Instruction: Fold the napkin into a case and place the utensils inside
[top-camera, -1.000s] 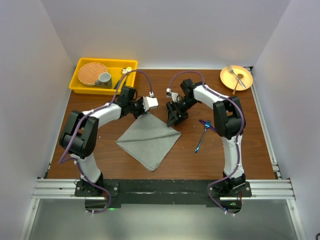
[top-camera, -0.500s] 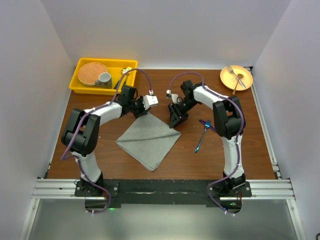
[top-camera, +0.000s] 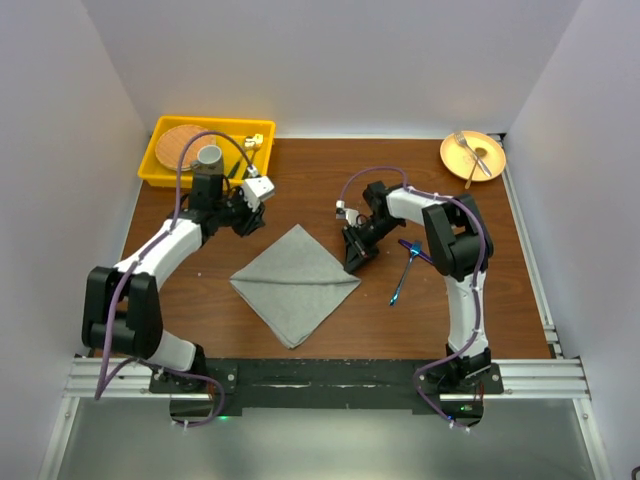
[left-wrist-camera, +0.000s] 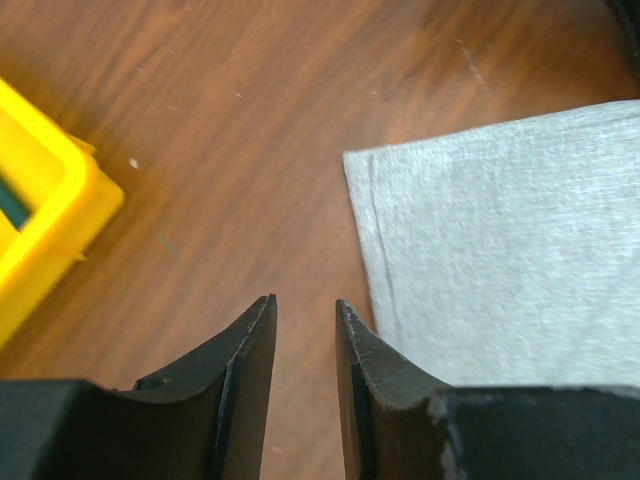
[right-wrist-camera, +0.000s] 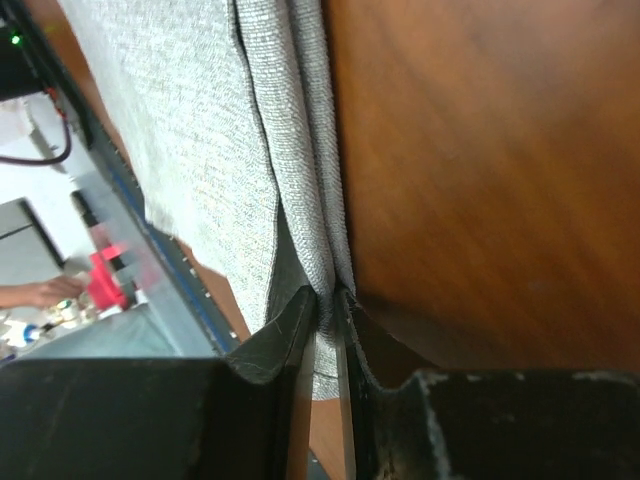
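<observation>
Yellow bin (top-camera: 160, 168) has a grey cup (top-camera: 209, 156) and a wooden disc (top-camera: 180, 143); orange plate (top-camera: 447, 150) has a silver fork (top-camera: 470, 152). Napkin (top-camera: 295, 283) is on the counter (top-camera: 520, 300), with the blue utensils (top-camera: 404, 270) to its right. Wrist views only: right tool (right-wrist-camera: 330, 300) is pinching the napkin's edge, left tool (left-wrist-camera: 303, 312) is narrowly apart and empty.

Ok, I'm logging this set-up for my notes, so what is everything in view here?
napkin: one, grey, table centre, right corner pinched
utensils: two, blue, right of napkin
bin: one, yellow, far left corner
cup: one, grey, in bin
disc: one, tan, in bin
plate: one, orange, far right corner
fork: one, silver, on plate
table: one, brown wood
left gripper: one, black, open, off the napkin's corner
right gripper: one, black, shut on napkin
</observation>
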